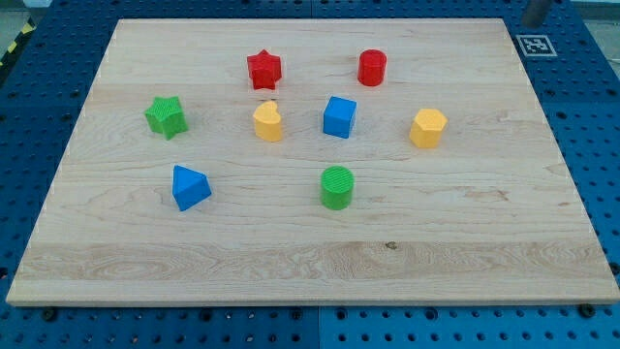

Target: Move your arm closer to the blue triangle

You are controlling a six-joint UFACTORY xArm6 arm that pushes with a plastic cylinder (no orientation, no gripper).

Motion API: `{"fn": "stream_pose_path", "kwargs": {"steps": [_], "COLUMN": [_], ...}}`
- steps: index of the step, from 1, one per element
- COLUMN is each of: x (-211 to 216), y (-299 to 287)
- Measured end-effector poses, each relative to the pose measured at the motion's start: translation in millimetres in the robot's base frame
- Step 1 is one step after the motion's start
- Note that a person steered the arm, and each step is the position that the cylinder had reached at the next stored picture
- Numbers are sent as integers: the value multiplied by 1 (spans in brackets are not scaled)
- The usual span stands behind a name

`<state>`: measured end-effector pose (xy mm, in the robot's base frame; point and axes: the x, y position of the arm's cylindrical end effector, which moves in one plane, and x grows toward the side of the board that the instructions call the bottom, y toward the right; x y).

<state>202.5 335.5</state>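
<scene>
The blue triangle (190, 187) lies on the wooden board (310, 262) at the lower left. Only a short grey piece of my rod shows at the view's top right edge, with my tip (531, 22) just beyond the board's top right corner. The tip is far from the blue triangle, across the whole board, and touches no block.
Other blocks on the board: a green star (166, 116), a red star (263, 69), a red cylinder (372, 68), a yellow heart-like block (268, 122), a blue cube (339, 116), a yellow hexagon (427, 128), a green cylinder (337, 187). A marker tag (535, 45) sits off the top right corner.
</scene>
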Motion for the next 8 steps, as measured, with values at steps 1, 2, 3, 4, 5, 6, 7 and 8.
{"fn": "stream_pose_path", "kwargs": {"steps": [1, 2, 3, 4, 5, 6, 7, 8], "x": [1, 1, 1, 1, 1, 1, 1, 1], "y": [2, 3, 3, 3, 1, -2, -9, -14]}}
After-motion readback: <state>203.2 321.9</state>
